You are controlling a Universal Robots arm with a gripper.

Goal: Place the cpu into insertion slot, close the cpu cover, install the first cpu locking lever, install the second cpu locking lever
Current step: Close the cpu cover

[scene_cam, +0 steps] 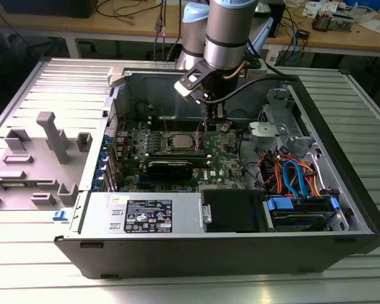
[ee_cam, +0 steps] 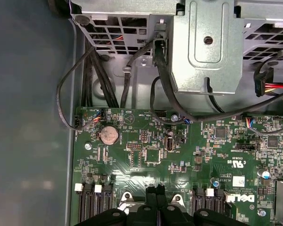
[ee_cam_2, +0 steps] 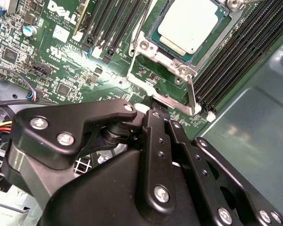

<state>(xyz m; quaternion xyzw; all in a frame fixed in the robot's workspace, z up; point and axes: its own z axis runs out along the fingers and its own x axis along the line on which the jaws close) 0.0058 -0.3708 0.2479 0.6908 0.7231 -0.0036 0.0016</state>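
The cpu (ee_cam_2: 191, 26), a flat silver-grey square, lies seated in the insertion slot (ee_cam_2: 208, 43) on the green board; in the exterior view the cpu (scene_cam: 179, 140) sits mid-board inside the open computer case. The cpu cover (ee_cam_2: 137, 70), a thin silver frame, is swung open away from the slot, and green board shows through its window. My gripper (ee_cam_2: 155, 106) has its black fingers pressed together at the cover's free edge, touching it. In the first wrist view the gripper (ee_cam: 159, 193) sits between the cover's two silver corner tabs. A thin locking lever (ee_cam_2: 192, 94) stands beside the cover.
Long black memory slots (ee_cam_2: 231, 61) flank the socket on both sides. A metal drive cage (ee_cam: 207, 42) and black cables (ee_cam: 85, 80) lie past the board's edge. The power supply (scene_cam: 152, 212) fills the case's near side. Grey fixtures (scene_cam: 50, 136) stand outside on the exterior view's left.
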